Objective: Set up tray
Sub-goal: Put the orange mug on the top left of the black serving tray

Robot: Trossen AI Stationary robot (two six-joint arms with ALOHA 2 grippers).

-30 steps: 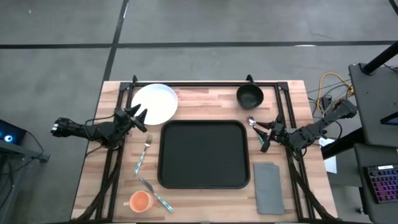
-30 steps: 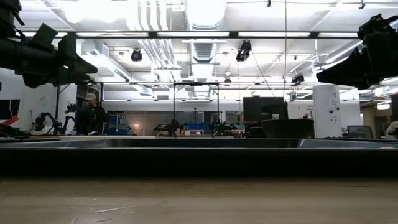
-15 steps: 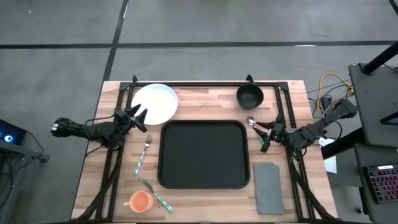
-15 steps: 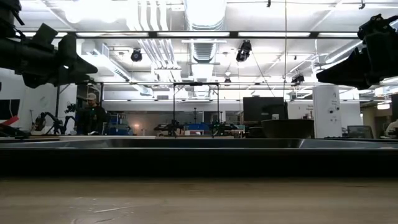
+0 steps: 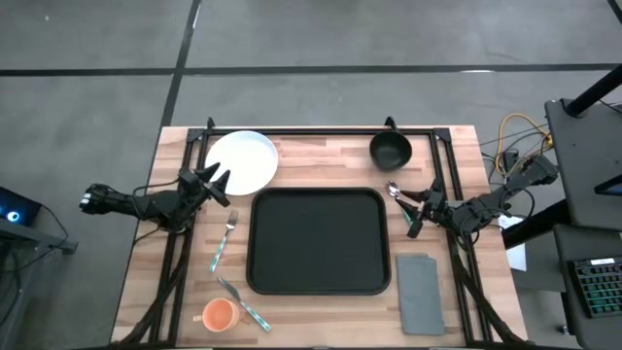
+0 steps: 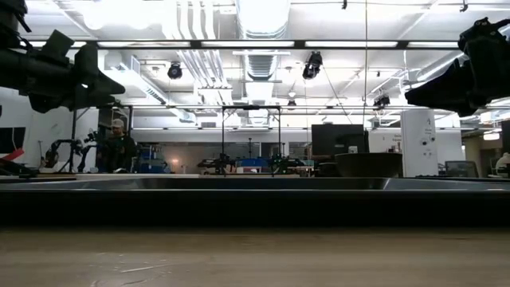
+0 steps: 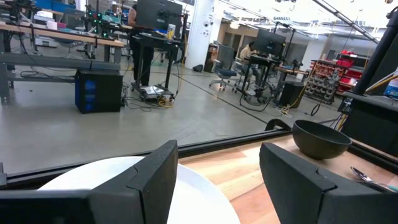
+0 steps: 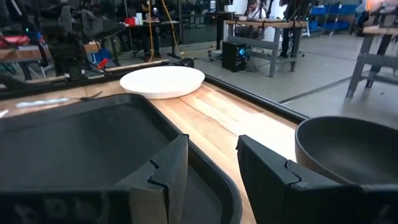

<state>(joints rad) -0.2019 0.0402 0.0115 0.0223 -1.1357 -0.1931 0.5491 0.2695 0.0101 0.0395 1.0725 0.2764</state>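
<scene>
Black tray (image 5: 318,241) is sitting empty mid-table; nothing is loaded yet. You are hovering the left gripper (image 5: 216,182) by the plate (image 5: 241,161), the right gripper (image 5: 410,208) beside the spoon (image 5: 394,190), fingers open.

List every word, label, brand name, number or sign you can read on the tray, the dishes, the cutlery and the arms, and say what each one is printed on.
No readable text in any view.
The tray, white plate, dark bowl, orange cup and grey napkin show plain surfaces.
Room equipment in the background of the low view and wrist views: any markings are too small or blurred to read.
</scene>
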